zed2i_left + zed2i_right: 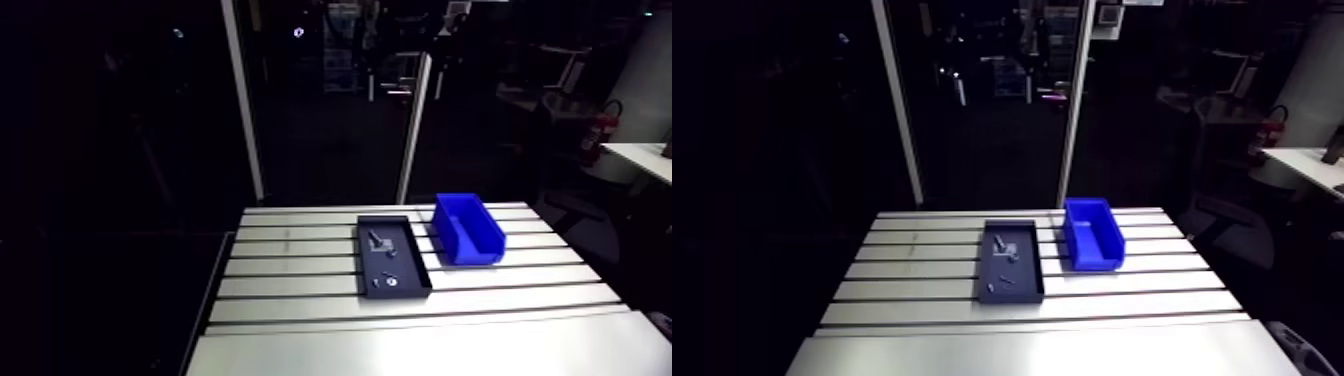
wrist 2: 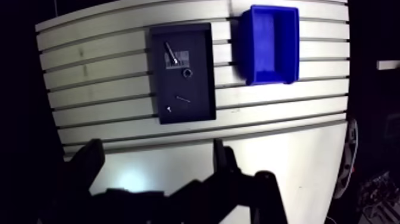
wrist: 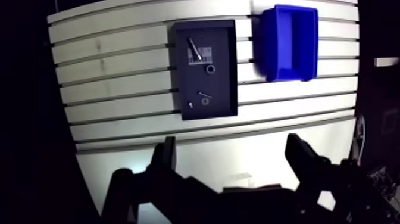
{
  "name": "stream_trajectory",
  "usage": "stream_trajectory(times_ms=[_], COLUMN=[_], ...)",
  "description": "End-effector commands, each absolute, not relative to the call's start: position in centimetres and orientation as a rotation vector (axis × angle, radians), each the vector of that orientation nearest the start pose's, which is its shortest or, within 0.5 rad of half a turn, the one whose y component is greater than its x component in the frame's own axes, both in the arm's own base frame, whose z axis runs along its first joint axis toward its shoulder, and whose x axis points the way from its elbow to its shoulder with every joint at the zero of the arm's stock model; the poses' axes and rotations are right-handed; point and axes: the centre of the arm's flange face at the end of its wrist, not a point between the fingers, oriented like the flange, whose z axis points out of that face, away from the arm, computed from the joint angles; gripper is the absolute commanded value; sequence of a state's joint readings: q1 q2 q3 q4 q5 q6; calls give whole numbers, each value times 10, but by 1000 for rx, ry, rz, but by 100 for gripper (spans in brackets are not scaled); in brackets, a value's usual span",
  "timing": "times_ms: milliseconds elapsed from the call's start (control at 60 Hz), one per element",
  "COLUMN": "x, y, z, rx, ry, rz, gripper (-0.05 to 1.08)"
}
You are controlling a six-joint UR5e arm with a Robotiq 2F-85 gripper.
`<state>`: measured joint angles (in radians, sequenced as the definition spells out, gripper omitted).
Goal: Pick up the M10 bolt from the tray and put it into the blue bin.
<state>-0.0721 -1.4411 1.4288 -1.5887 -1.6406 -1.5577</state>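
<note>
1. Wrist view: gripper nearest, fingers spread wide, empty, over the table. Ahead, the bolt lies slanted in the black tray, far end.
2. Arm view: blue bin just beside the tray, not touching.

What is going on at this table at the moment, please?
A single robot arm is set to move a bolt from the dark tray to the blue bin beside it. Its gripper hangs well above the table, short of the tray, with its fingers open and holding nothing. The bolt, seemingly the longest piece, lies in the tray among a few smaller parts. The bin looks empty, so nothing has been picked yet.
</note>
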Motion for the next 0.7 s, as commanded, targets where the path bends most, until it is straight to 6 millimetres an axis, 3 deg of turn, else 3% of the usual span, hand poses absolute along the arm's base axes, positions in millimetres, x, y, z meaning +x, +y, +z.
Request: stream_trajectory(times_ms=[17, 700], x=[-554, -554], y=[-83, -84], z=[484, 483], rx=[147, 144], ry=[3144, 3143], rz=[108, 110], gripper=[1, 1])
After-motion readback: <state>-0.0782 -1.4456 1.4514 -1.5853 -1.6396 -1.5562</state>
